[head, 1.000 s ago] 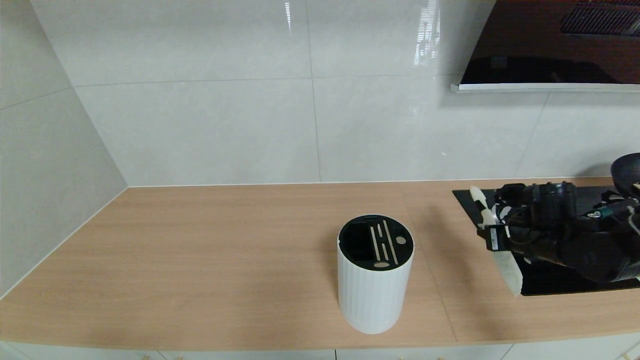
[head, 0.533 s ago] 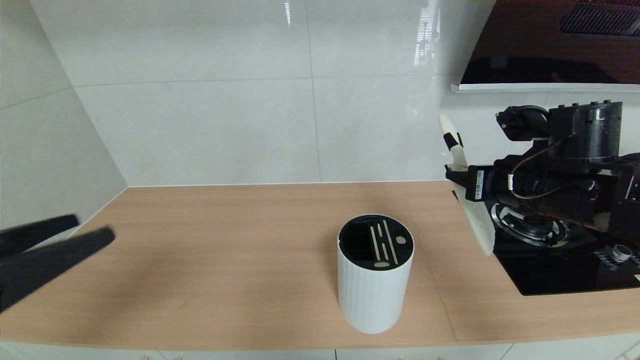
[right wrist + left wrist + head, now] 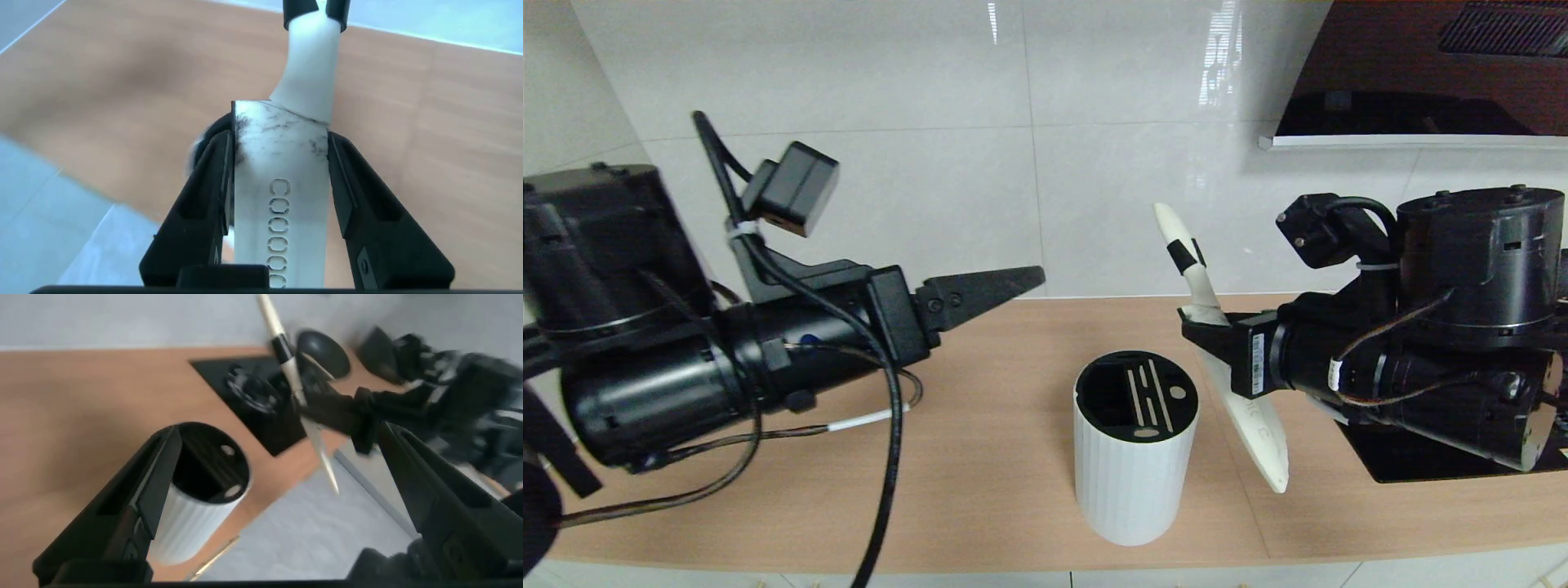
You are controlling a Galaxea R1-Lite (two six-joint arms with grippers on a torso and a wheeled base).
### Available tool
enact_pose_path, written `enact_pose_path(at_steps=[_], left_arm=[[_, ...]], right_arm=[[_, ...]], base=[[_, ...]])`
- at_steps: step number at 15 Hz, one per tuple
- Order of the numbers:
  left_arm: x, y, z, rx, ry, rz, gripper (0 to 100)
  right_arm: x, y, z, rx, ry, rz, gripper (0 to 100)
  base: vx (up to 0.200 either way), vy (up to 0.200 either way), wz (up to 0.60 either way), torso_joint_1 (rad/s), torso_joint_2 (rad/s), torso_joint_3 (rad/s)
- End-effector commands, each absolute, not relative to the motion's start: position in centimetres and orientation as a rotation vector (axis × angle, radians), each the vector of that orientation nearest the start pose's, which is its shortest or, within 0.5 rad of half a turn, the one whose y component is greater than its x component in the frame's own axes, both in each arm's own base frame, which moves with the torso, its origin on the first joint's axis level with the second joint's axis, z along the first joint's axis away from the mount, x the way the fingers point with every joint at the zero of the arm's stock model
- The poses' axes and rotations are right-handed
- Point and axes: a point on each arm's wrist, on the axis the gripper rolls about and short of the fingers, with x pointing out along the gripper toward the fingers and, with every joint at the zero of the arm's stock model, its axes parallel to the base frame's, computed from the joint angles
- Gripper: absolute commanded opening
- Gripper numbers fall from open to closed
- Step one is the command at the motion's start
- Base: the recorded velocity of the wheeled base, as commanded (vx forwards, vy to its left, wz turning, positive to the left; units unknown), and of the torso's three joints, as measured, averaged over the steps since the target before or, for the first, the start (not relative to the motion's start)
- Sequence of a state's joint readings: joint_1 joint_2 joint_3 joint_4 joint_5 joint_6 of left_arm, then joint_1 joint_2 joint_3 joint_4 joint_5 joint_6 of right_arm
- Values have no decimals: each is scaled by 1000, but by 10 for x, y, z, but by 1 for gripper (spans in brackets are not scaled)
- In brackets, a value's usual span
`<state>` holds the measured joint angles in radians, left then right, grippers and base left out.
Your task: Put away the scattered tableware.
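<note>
A white ribbed utensil holder [image 3: 1134,465] with a black slotted top stands upright on the wooden counter [image 3: 980,490]. My right gripper [image 3: 1217,343] hovers just right of the holder, shut on a white knife [image 3: 1256,429]. The knife's handle tilts up toward the wall and its blade points down at the counter. In the right wrist view the knife [image 3: 282,175] sits clamped between the two fingers [image 3: 204,192]. My left gripper [image 3: 984,294] is in the air left of the holder, pointing toward it. In the left wrist view it [image 3: 278,449] is open, framing the holder [image 3: 196,506] and the knife [image 3: 298,392].
A black cooktop [image 3: 1421,465] lies on the counter's right end, with a burner [image 3: 257,388] and a dark rounded pot [image 3: 323,355] beyond. A dark range hood [image 3: 1421,73] hangs at the upper right. The tiled wall backs the counter.
My right arm has lifted the knife off the cooktop area and carried it left, close to the holder. My left arm has swung in from the left edge, up over the counter.
</note>
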<state>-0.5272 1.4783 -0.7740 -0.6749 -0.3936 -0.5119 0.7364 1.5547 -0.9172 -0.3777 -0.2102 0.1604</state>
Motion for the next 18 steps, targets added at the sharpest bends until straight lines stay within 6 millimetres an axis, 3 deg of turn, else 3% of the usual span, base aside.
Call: enact_pose_path(at_steps=[1, 3, 8, 14, 18], left_arm=[[237, -169, 212, -464, 339, -929, 100], [234, -183, 212, -463, 334, -961, 100], [243, -220, 189, -473, 260, -864, 100], [248, -228, 182, -471, 272, -869, 100], [252, -224, 188, -480, 244, -856, 100]], right_arm=[[194, 202, 226, 24, 290, 579, 0], [192, 211, 222, 30, 304, 577, 0], [187, 229, 212, 27, 321, 602, 0], [178, 234, 207, 15, 332, 633, 0], [175, 233, 207, 10, 330, 640, 0]], base=[[0, 0, 0, 0, 0, 0], [0, 0, 0, 0, 0, 0], [0, 0, 0, 0, 0, 0], [0, 0, 0, 0, 0, 0], [0, 0, 0, 0, 0, 0]])
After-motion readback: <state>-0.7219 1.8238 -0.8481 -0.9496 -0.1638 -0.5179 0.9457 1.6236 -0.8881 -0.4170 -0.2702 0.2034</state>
